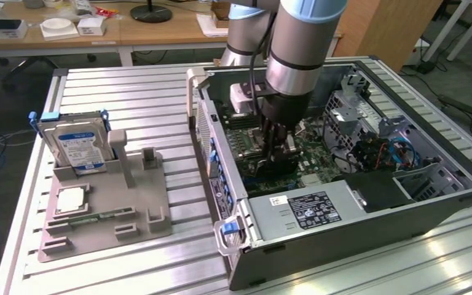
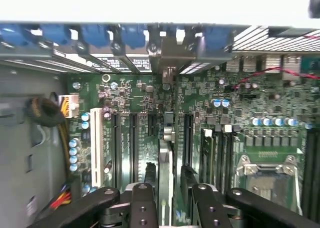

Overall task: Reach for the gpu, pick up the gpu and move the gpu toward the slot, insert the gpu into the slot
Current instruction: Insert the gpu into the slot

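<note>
My gripper [image 2: 167, 208], black and two-fingered, hangs low inside the open black and silver computer case [image 1: 359, 215], and in the wrist view its fingers [image 2: 144, 203] stand slightly apart on either side of the top edge of the gpu [image 2: 165, 173], a thin card seen edge-on with a silver metal bracket at its far end; whether the pads press the card or have just let go I cannot tell. The card stands upright on the green motherboard [image 2: 250, 118], in line with the long black expansion slots [image 2: 134, 143], and looks seated among them with its bracket up against the slotted back wall of the case. Beside it on the board sit a white slot [image 2: 96, 148] and the silver square processor socket [image 2: 265, 170]. In the exterior view my grey and blue arm [image 1: 302, 43] comes straight down into the case, which lies on its side on the ribbed aluminium bench [image 1: 137, 98]. Toward the exterior view's left, well apart from the case, a grey plastic fixture tray [image 1: 105, 209] holds a boxy hard drive with a blue and white label [image 1: 76, 147], standing upright, and a small square silver chip [image 1: 70, 200] lying flat. Beyond the bench a wooden desk [image 1: 137, 31] carries white boxes.
</note>
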Controlling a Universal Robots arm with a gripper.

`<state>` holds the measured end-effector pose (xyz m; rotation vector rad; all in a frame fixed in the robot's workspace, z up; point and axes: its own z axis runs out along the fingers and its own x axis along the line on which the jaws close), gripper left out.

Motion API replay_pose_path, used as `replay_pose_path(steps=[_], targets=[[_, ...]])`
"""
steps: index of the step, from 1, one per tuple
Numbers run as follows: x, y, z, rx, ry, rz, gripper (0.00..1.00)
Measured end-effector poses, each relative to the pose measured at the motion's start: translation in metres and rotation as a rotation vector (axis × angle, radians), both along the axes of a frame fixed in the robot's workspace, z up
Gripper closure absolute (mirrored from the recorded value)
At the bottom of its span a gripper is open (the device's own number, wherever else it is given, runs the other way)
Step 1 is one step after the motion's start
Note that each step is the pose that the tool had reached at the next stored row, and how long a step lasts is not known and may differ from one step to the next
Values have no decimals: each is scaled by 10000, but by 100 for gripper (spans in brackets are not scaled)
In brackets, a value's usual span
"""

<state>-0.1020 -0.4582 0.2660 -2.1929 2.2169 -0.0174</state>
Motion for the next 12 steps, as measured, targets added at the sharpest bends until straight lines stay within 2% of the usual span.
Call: replay_pose_path(steps=[3,4,5,7,9,12], targets=[[0,0,21,1,-8,-1,68],[0,0,21,0,-7,0,74],[0,0,21,1,-8,0,74],[0,0,22,-1,-7,0,86],[0,0,22,0,-7,0,90],[0,0,22,0,-7,0,90]])
